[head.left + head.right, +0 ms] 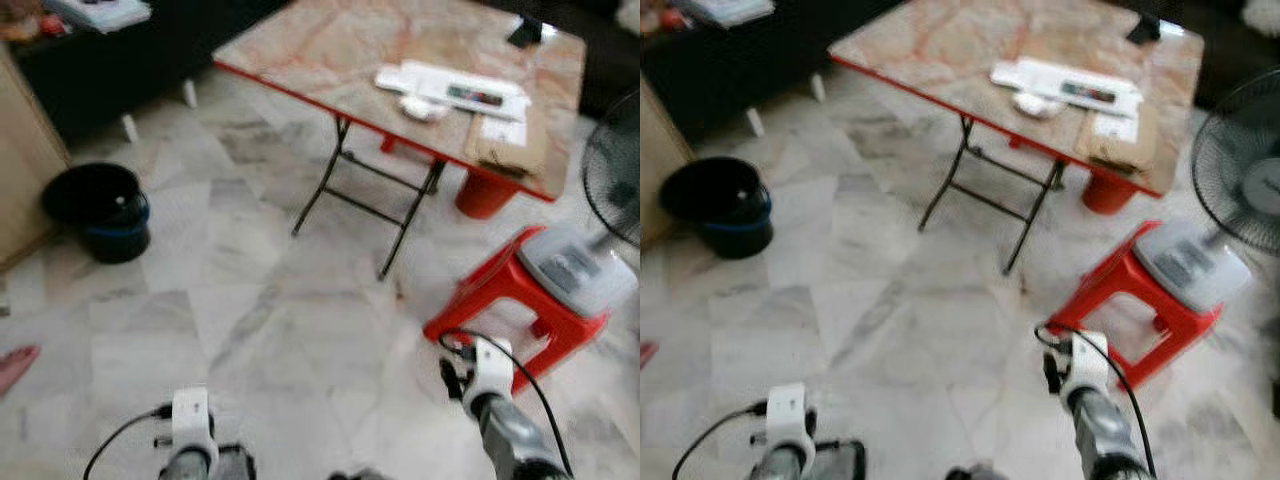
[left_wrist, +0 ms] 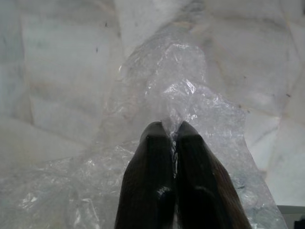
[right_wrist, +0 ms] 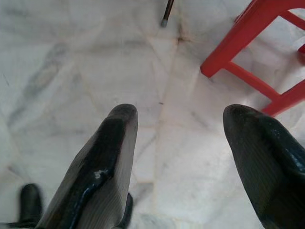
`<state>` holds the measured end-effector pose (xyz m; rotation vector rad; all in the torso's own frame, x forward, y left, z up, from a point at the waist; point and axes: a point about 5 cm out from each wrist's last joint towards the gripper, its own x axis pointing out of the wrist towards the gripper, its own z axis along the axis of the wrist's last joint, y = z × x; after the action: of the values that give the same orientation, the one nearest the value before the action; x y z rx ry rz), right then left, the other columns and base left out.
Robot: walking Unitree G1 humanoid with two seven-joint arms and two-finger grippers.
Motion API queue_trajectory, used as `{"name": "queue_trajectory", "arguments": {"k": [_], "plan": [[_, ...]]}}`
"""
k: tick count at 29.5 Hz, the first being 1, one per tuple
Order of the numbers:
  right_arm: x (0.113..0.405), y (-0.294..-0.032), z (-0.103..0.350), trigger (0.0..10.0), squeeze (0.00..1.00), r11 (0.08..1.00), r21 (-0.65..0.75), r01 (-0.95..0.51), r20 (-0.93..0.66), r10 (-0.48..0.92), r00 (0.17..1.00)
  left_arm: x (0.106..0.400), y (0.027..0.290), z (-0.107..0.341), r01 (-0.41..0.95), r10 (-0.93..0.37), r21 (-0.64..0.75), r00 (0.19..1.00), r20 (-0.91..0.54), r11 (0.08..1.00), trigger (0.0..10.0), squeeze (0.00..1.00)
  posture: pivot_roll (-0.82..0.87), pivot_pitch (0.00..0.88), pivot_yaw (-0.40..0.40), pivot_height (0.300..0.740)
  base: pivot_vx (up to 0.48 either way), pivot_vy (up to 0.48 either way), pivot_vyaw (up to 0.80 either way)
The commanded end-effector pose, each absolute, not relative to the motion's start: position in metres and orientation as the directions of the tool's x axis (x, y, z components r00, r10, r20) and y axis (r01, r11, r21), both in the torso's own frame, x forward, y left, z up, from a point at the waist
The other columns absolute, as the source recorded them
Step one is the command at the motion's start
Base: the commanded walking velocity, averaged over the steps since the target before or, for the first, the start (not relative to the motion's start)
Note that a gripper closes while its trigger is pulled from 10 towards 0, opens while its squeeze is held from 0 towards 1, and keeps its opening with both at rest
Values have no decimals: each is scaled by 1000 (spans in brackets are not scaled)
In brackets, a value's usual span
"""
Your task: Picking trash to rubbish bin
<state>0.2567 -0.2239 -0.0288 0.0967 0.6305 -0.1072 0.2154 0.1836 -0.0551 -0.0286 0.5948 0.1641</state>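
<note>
Marble floor tiles (image 1: 300,330) run from a dark cabinet on the far left to a fan on the right. Furthest left stands the black rubbish bin (image 1: 100,212), lined and open-topped, well apart from the robot. Nearer, the left gripper (image 2: 174,136) has its two black fingers pressed together on a crumpled clear plastic sheet (image 2: 190,102), which spreads out around and beyond the fingertips just above the floor. That plastic looks feather-light, limp and slippery, so I judge a bunched fold, like the one now pinched, the safest place to hold it; a loose edge could slide free. Further right, a folding table (image 1: 330,50) carries papers. The right gripper (image 3: 178,143) hangs with fingers spread wide and nothing between them, near a red stool (image 1: 505,290).
</note>
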Motion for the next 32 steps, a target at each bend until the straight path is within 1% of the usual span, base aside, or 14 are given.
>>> {"name": "queue_trajectory", "arguments": {"k": [1,6,17,26,30,32], "plan": [[255,-225,-30,10000,0,989,55,137,-603,-76,794,204,183,-63,-168,152,29,788,-596,985,10000,0,70,183,-166,740,0,0,788],[260,-223,-26,10000,0,990,66,126,-585,-64,809,203,183,-64,-171,160,38,786,-597,985,10000,0,69,198,-172,740,262,0,788],[264,-221,-24,10000,0,987,89,137,-571,-62,818,198,185,-66,-171,169,54,778,-605,984,10000,0,72,212,-171,740,331,0,0],[263,-220,-25,10000,0,990,73,117,-576,-54,815,197,184,-67,-170,173,62,778,-604,983,10000,0,72,215,-171,740,401,0,0],[263,-221,-24,10000,0,990,79,121,-571,-55,819,197,185,-67,-174,180,68,777,-603,982,10000,0,72,216,-171,740,480,0,680],[263,-221,-24,10000,0,986,90,141,-571,-65,818,197,185,-67,-174,180,69,777,-603,982,10000,0,73,216,-172,740,480,0,0]]}}
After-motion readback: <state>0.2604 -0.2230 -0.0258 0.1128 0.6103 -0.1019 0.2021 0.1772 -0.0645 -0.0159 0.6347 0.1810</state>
